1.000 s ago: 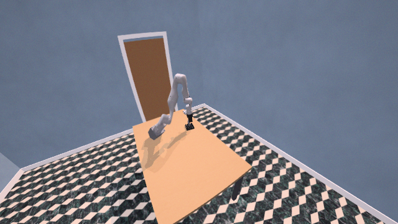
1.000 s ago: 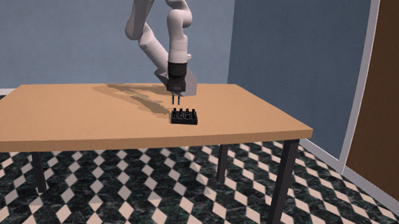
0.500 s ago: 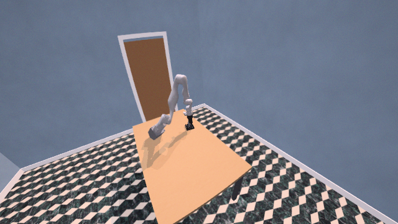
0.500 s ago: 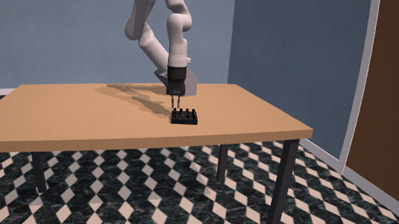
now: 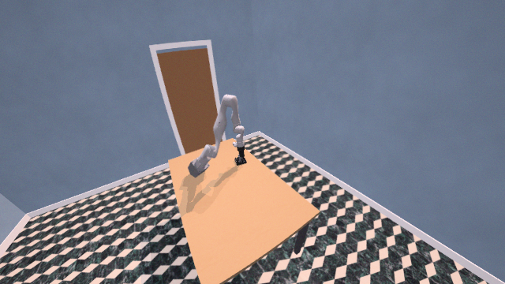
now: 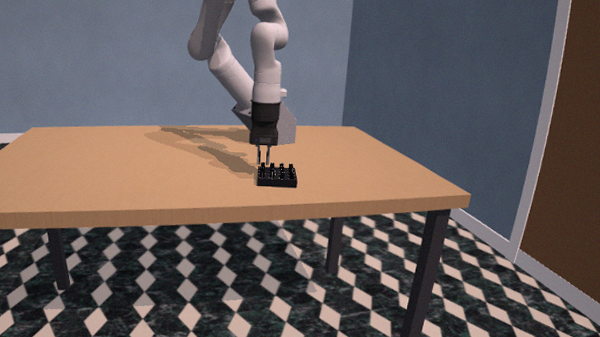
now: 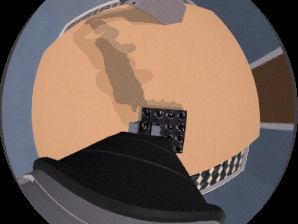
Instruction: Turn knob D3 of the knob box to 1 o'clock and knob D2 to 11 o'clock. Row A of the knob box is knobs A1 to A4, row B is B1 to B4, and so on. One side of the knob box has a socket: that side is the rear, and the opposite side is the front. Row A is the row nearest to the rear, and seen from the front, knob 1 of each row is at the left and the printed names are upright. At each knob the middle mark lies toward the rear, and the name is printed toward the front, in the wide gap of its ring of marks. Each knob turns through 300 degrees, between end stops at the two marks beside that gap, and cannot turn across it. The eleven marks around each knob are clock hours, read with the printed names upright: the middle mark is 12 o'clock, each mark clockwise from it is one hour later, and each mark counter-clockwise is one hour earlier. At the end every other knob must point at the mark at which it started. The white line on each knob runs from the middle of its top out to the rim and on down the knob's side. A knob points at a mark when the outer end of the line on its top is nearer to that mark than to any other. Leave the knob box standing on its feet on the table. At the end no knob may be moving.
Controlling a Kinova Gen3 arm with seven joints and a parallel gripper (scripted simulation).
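Note:
The black knob box stands on the table, its knobs upright in rows. My gripper points down, with its two fingers apart and a knob seen between them. In the exterior view the fingertips are just above the knobs at the box's left end, toward the far side. In the wrist view one fingertip lies over the box and the other beside its left edge. The gripper's black body hides the lower left part of the box there. Knob names, marks and white lines are too small to read.
The wooden table carries the arm's grey base, beyond the box in the exterior view. The arm's shadow falls on the table. The table's near edge lies in front of the box.

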